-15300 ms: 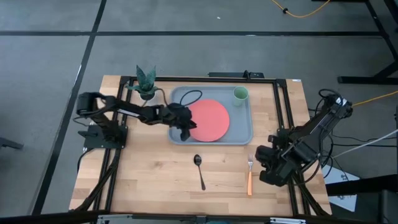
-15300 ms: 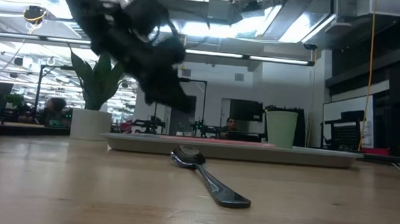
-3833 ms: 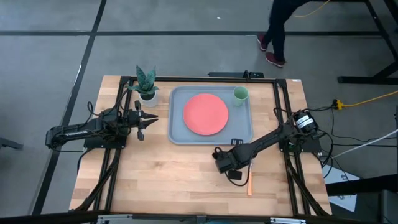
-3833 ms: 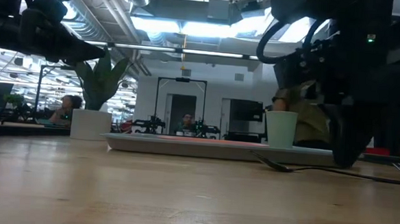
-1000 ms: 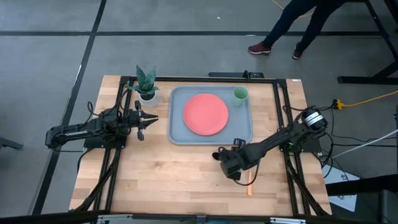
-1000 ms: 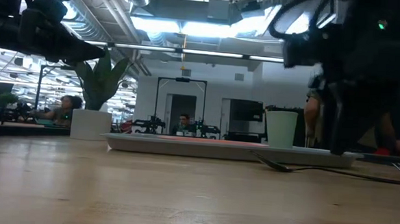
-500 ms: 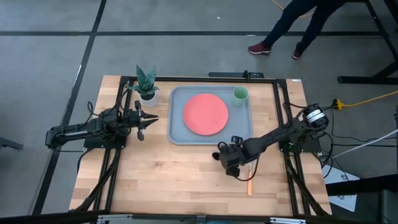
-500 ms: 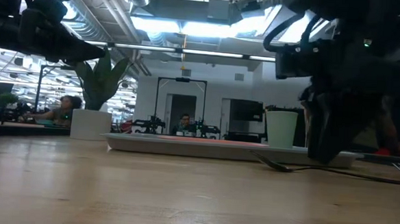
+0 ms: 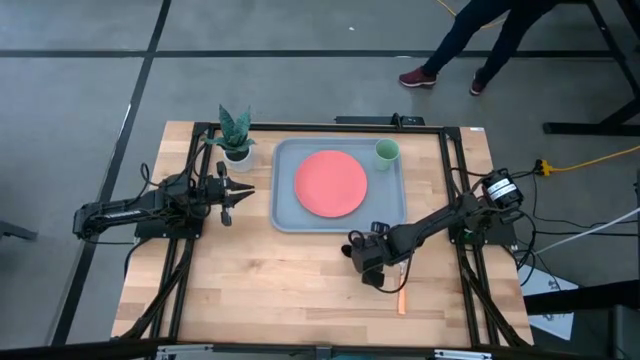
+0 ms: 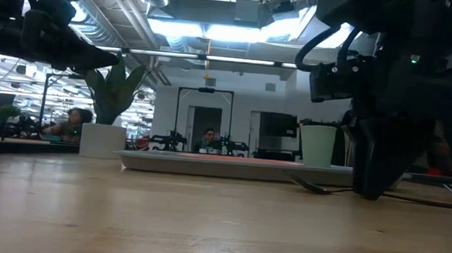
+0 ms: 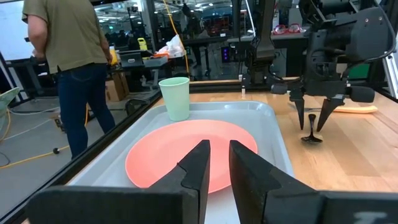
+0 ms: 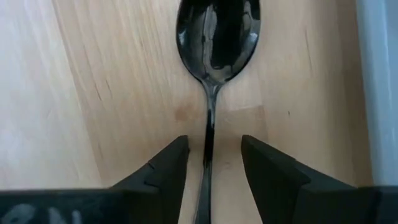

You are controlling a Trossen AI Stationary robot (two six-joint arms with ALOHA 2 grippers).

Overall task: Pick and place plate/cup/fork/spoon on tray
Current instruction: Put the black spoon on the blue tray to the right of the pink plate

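The dark spoon (image 12: 216, 37) lies flat on the wood just near of the grey-blue tray (image 9: 284, 160), which holds the coral plate (image 9: 331, 183) and the pale-green cup (image 9: 387, 151). My right gripper (image 12: 214, 149) points down over the spoon, open. Its fingers stand on either side of the thin handle (image 12: 208, 143), close to the table and apart from the handle. The left wrist view shows them beside the spoon's bowl (image 11: 311, 138). The fork's orange handle (image 9: 401, 298) shows near of the right arm; its tines are hidden. My left gripper (image 9: 238, 190) waits left of the tray, narrowly open.
A white pot with a green plant (image 9: 236, 135) stands at the tray's far left corner. A person (image 9: 480, 40) stands on the floor beyond the table's far edge. Bare wood lies near of the tray toward the left.
My right gripper has moved a little toward the tray and come down toward the table, its fingers now straddling the spoon's handle. The spoon has moved to the right.
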